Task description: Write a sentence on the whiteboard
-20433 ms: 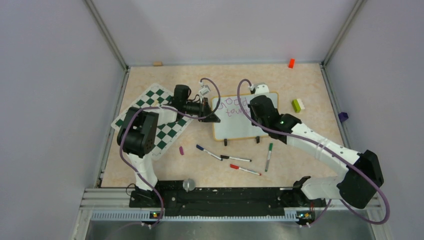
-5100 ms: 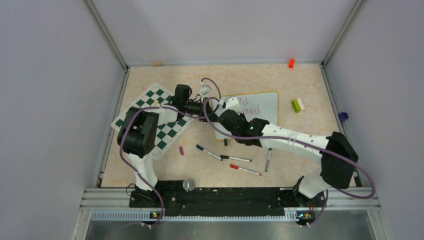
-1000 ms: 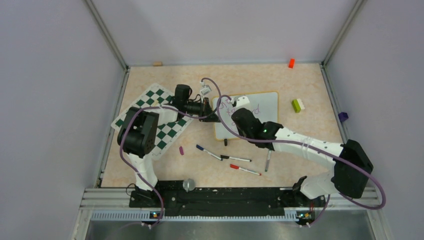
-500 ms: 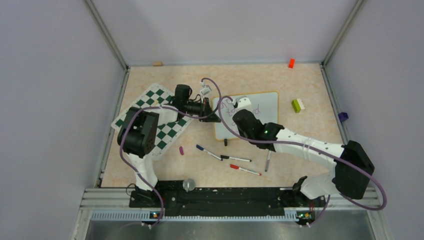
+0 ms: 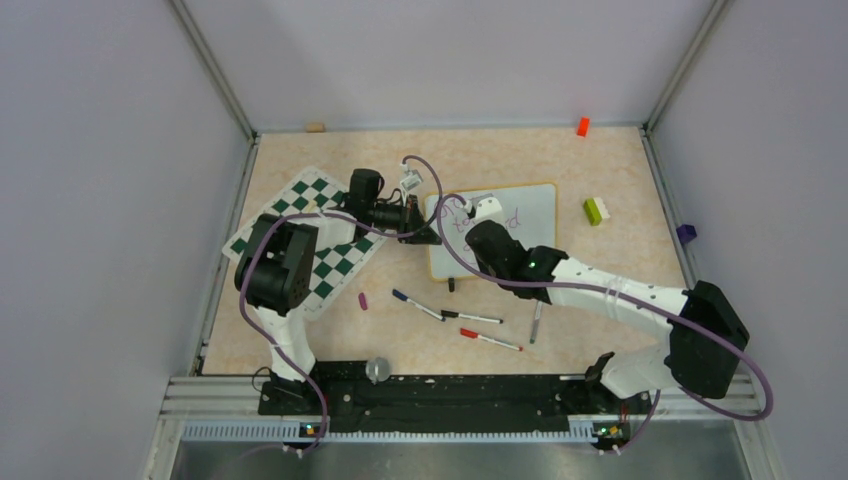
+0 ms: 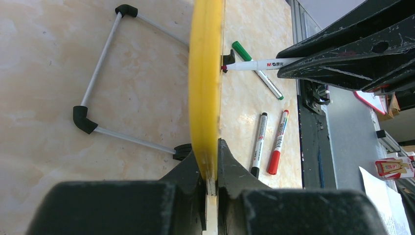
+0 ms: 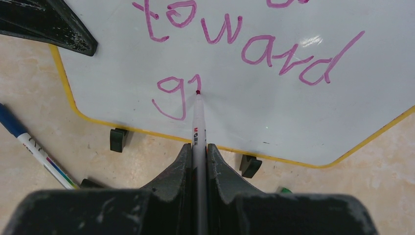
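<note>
While right pincer grips slim marker | glossy whiteboard, yellow rounded rim

Showed a beige marbled counter across the middle of the frame. Was boxed in by plain pale lilac-grey walls at top, left and right. Had aluminium posts slanting in from the upper corners, and a black rail along the bottom.
</note>
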### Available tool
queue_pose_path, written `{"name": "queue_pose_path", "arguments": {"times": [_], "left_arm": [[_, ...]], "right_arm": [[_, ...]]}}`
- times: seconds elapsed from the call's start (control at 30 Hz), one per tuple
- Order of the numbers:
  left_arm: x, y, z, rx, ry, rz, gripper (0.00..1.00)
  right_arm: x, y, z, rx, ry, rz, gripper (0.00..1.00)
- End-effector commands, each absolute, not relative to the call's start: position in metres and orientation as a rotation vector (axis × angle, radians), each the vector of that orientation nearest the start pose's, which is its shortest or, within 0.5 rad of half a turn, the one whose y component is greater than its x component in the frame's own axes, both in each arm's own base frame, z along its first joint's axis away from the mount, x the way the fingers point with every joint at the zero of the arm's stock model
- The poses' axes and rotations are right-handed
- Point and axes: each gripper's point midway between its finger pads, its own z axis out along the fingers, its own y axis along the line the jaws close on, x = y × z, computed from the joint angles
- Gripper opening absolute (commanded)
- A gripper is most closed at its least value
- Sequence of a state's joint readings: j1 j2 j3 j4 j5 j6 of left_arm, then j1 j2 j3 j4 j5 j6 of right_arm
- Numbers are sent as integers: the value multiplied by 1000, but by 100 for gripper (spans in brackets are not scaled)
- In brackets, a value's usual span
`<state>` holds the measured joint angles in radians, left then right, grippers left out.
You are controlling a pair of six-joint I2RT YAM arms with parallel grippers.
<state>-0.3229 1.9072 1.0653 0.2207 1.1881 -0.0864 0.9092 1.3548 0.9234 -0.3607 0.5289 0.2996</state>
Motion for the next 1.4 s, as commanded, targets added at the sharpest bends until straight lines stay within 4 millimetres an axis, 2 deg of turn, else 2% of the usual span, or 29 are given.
{"name": "queue_pose_path", "arguments": {"times": [0.0,0.27,0.5,1.0,1.2,1.37], "left_arm": [[333,-285,90,930,1929,-1452,0],[333,-285,90,931,1928,-1454,0],[334,-285,90,930,1928,-1451,0],[333,-285,90,931,1928,-1453,0],[333,-285,89,929,1931,-1454,0],[333,-285,89,929,1930,-1453,0]], "right_arm": [[286,224,144,-387,2159,6,0],[296,227,158,-377,2125,-16,0],[300,219,160,-347,2127,-46,0],[291,207,170,-320,2112,-22,0],[276,218,176,-330,2125,134,0],[270,217,169,-330,2136,156,0]]}}
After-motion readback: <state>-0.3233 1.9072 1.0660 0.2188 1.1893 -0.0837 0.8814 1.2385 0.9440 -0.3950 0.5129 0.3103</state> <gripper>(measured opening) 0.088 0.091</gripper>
